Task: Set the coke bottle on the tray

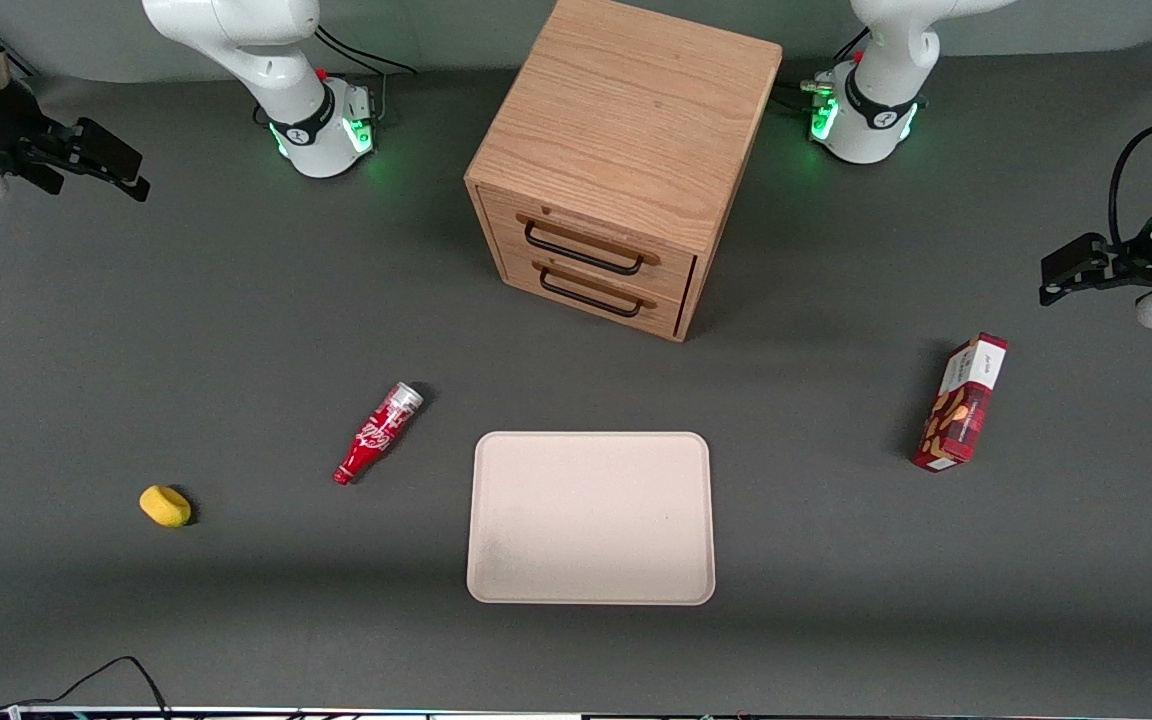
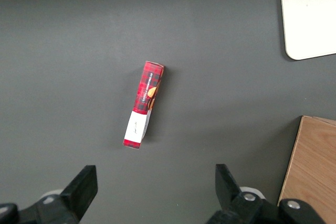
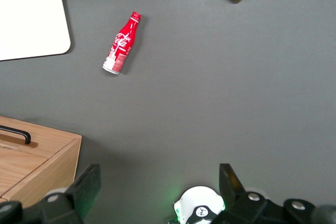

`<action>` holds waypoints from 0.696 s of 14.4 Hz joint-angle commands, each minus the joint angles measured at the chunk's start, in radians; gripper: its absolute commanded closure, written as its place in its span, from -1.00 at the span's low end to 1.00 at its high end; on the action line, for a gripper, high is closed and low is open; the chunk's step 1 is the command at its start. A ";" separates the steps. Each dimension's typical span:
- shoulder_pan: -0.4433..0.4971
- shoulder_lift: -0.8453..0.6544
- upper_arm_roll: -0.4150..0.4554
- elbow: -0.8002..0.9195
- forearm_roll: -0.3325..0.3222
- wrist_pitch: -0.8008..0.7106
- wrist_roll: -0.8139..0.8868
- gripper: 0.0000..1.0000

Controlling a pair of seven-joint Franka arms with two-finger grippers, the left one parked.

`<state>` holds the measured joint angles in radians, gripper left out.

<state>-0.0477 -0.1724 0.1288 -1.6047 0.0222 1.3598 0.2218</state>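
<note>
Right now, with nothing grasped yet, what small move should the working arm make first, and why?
Probably carry the gripper, fingers open and high near its arm's base, toward the small red-labelled coke bottle and down over it. The bottle lies on its side on the grey table, untouched, beside the flat beige tray, not on it.

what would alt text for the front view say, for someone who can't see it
A coke bottle lies on its side on a dark table, beside an empty beige tray. The open gripper hovers high at the working arm's end; a wooden drawer cabinet, yellow object and red snack box also show.
</note>
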 commanded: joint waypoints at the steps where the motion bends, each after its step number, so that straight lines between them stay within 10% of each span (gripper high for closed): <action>1: 0.005 0.021 -0.026 0.040 0.021 -0.030 -0.001 -1.00; 10: 0.005 0.045 -0.026 0.054 0.021 -0.030 -0.050 -1.00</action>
<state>-0.0477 -0.1510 0.1027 -1.5940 0.0225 1.3522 0.1740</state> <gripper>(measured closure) 0.000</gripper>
